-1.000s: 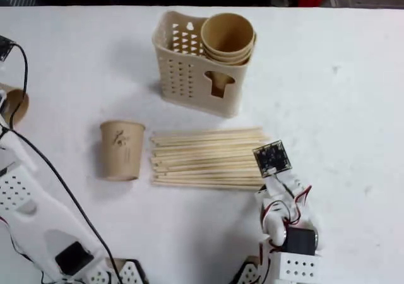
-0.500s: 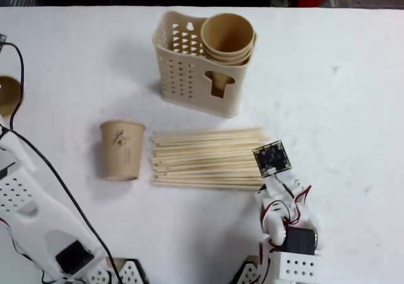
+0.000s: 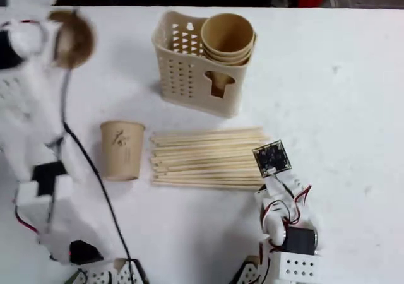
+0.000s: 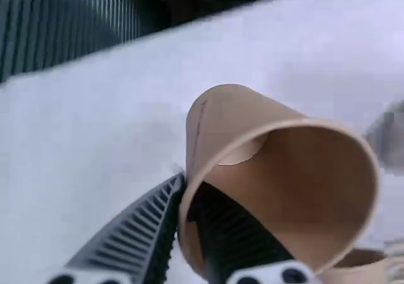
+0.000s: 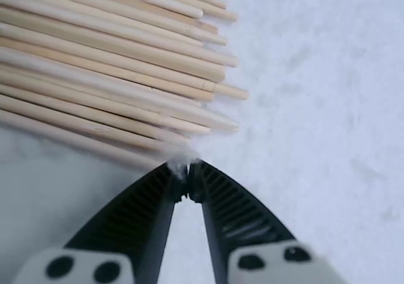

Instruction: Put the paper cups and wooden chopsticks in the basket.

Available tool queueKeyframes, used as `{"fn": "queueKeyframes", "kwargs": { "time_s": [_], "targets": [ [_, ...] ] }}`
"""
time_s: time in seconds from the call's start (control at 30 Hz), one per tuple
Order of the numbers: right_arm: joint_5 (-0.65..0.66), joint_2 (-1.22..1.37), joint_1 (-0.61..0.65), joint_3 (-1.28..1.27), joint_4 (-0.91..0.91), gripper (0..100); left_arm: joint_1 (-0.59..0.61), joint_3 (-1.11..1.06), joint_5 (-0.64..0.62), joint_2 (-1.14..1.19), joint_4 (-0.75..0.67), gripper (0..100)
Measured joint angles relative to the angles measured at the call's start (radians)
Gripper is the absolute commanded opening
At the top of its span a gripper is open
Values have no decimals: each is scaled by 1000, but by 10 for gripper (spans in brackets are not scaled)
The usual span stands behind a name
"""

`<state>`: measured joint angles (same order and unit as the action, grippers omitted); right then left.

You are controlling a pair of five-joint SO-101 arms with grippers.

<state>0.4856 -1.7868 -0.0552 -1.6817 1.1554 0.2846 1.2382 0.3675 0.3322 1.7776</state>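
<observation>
My left gripper (image 4: 183, 199) is shut on the rim of a brown paper cup (image 4: 278, 170), held tilted in the air. From above, that cup (image 3: 71, 38) is high over the table's far left. A cream perforated basket (image 3: 183, 66) at the back centre holds stacked paper cups (image 3: 228, 36) in its right end. Another paper cup (image 3: 121, 149) lies on its side on the table, left of a flat row of wooden chopsticks (image 3: 208, 158). My right gripper (image 5: 187, 169) is shut and empty, its tips just short of the chopsticks (image 5: 113, 63) and their near ends.
The left arm's white body (image 3: 38, 139) and its black cable (image 3: 95, 170) rise along the left side, close to the cup lying on its side. White tabletop (image 3: 341, 107) lies open to the right of the basket and chopsticks.
The left arm has swung up and toward the back, lifting its paper cup from the table's left edge to high at the far left. The right arm has not moved.
</observation>
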Motion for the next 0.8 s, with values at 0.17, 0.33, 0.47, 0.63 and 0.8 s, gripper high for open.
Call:
{"fn": "queueKeyframes", "kwargs": {
  "time_s": [0.17,0.33,0.47,0.63,0.8],
  "targets": [
    [0,0,0,0,0,21,-316,58,-155,-97,2,22],
    [0,0,0,0,0,21,-569,60,-241,-77,-44,22],
    [0,0,0,0,0,21,-640,66,-256,14,-86,23],
    [0,0,0,0,0,21,-649,66,-258,101,-100,24],
    [0,0,0,0,0,21,-647,66,-258,138,-117,24]
  ]
}}
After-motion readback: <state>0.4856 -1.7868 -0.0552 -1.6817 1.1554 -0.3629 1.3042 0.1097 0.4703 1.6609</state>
